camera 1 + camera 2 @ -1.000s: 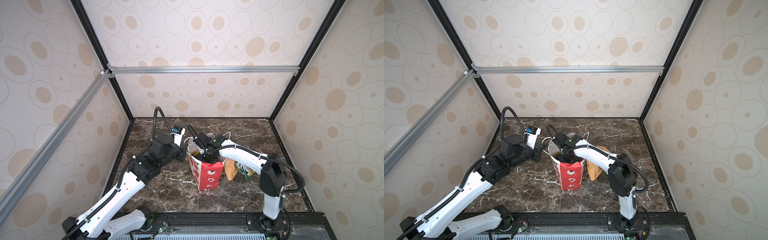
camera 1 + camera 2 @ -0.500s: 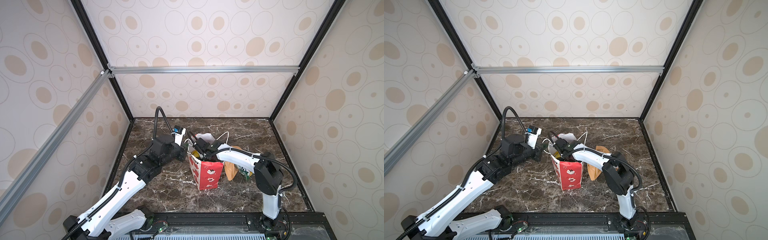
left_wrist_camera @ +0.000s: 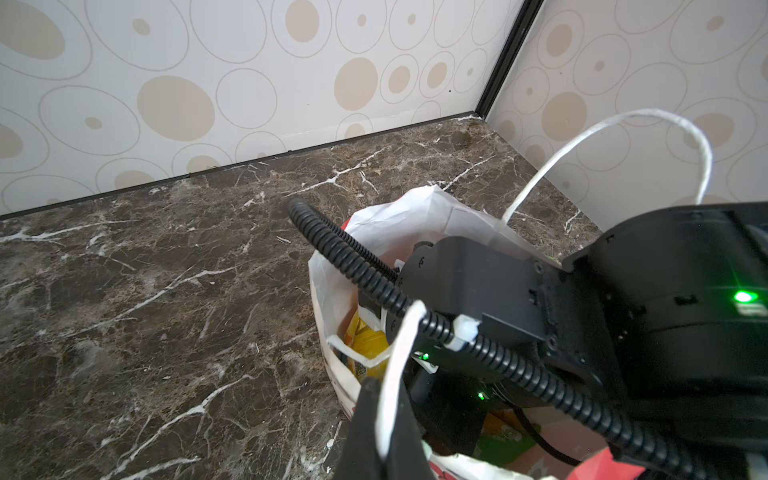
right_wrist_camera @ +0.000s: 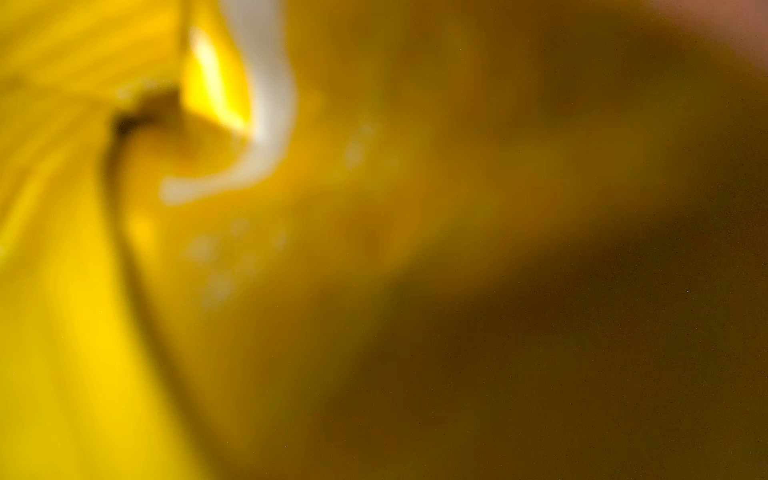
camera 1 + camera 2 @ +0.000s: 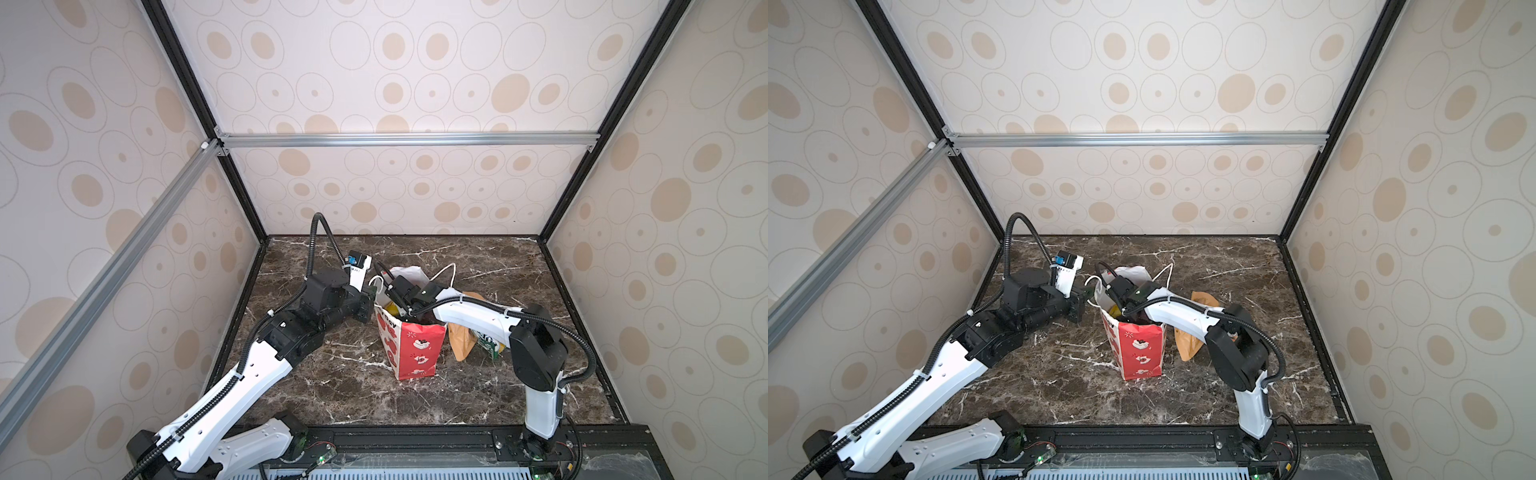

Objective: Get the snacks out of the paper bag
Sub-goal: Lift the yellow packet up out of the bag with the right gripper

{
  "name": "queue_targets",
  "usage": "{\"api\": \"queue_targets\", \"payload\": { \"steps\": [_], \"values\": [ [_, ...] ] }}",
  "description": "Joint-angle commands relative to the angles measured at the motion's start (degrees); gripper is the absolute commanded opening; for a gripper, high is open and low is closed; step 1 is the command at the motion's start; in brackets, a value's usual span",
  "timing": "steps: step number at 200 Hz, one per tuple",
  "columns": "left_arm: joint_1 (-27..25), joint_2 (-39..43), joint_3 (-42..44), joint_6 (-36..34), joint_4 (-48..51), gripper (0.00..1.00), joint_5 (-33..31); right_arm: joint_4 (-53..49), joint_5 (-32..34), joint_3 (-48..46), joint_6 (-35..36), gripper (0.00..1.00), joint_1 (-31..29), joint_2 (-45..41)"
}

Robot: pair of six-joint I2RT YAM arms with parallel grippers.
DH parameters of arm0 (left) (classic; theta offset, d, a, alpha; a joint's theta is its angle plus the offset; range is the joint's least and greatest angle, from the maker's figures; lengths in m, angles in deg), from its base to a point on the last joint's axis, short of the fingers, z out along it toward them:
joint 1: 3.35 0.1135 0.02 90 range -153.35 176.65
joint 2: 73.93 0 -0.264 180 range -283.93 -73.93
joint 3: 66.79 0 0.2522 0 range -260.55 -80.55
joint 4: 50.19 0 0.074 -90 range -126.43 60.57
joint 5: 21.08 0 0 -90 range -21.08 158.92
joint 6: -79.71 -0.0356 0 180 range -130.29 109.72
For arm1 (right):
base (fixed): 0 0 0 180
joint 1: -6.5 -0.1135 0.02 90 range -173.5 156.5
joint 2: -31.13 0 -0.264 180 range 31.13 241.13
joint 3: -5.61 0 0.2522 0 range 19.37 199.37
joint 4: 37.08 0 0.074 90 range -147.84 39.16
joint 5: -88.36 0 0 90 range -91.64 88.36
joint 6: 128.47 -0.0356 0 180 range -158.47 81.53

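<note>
1. Snacks: two are out. A tan kraft pouch (image 5: 461, 340) and a green packet (image 5: 490, 345) lie on the marble table (image 5: 332, 374) just beside the paper bag (image 5: 411, 349), on its right-arm side.
2. Inside the bag, a yellow packet (image 3: 365, 340) sits near the mouth and a green-printed packet (image 3: 503, 440) lies deeper. Anything else in there is hidden.
3. The bag stands upright between the two arms, mouth open.
4. Left gripper (image 5: 371, 302) is at the bag rim on the left-arm side. It looks clamped on the near cord handle (image 3: 395, 374), as far as the left wrist view shows. My read: it is bracing the bag and keeping the mouth open.
5. Right gripper (image 5: 401, 303) is down inside the bag mouth. The right wrist view is all yellow blur, so the camera is right against the yellow packet. The jaws are hidden, so I cannot tell whether they are gripping it or loose.
6. Step in hand, as I judge it: grasping the yellow packet, the third snack.
7. The next move calls for a firm pinch and a straight lift out of the mouth, clear of the rim and the far cord handle (image 3: 623, 120), then a set-down beside the bag near the pouch.
8. Risk: the bag is light and could rise or tip with the packet, so the left grip needs to hold.
</note>
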Motion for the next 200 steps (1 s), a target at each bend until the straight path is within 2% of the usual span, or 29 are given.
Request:
{"api": "queue_targets", "payload": {
  "steps": [1,27,89,152,200],
  "values": [
    [0.5,-0.2,-2.2,0.7,-0.4,0.03,0.1,-0.8,0.5,-0.1,-0.2,0.05,-0.5,-3.6],
    [0.5,-0.1,-2.0,0.8,-0.4,0.03,0.1,-0.7,2.0,0.5,-0.2,0.0,-0.5,-7.0],
    [0.5,0.0,-1.9,0.9,-0.7,0.03,0.2,-0.7,6.1,4.0,0.0,0.0,-0.5,-13.7],
    [0.5,0.4,-1.8,1.0,-0.6,0.03,0.2,2.4,14.2,6.0,1.6,0.0,-0.5,-19.8],
    [0.5,0.2,-1.7,1.0,-0.7,0.03,0.3,2.0,14.3,6.4,1.7,0.0,-0.5,-20.5]
  ]
}}
